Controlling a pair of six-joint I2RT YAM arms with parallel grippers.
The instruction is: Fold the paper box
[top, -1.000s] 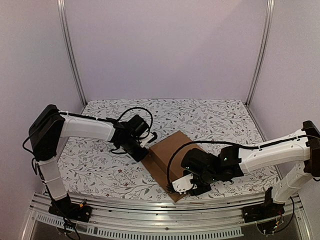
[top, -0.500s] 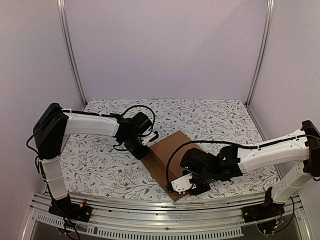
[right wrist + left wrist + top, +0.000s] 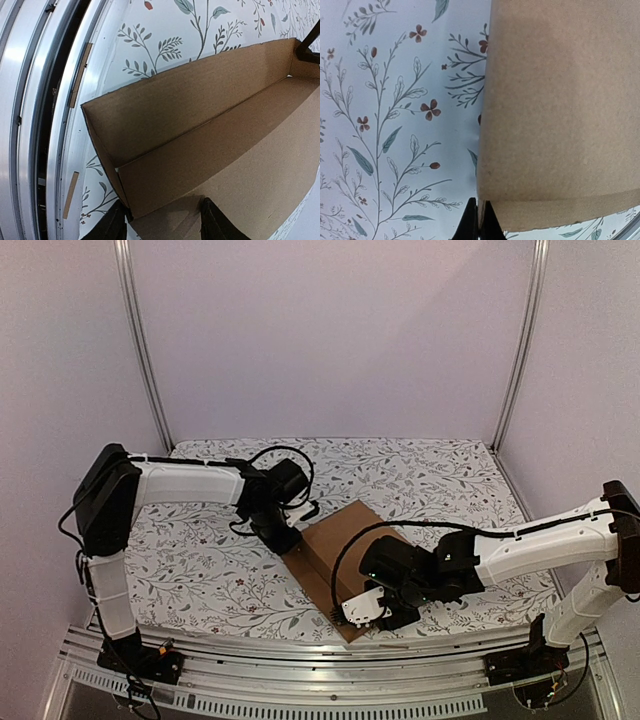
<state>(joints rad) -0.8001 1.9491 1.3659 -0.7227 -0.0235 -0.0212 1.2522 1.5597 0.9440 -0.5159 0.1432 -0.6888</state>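
The paper box is a brown cardboard mailer lying on the floral cloth at the middle front, with its walls raised. My left gripper is at its left corner. In the left wrist view its fingertips are pressed together on the edge of the cardboard. My right gripper is at the box's near end. In the right wrist view it is open, with one finger outside the end wall and the other against a cardboard panel of the box. The left gripper's dark finger shows at the far corner.
The floral tablecloth covers the table. An aluminium rail runs along the near edge, close to the box's near end. Metal frame posts stand at the back corners, with plain walls behind.
My left arm has shifted slightly to the right, with its gripper still at the box's left corner. The box and my right arm have hardly moved.
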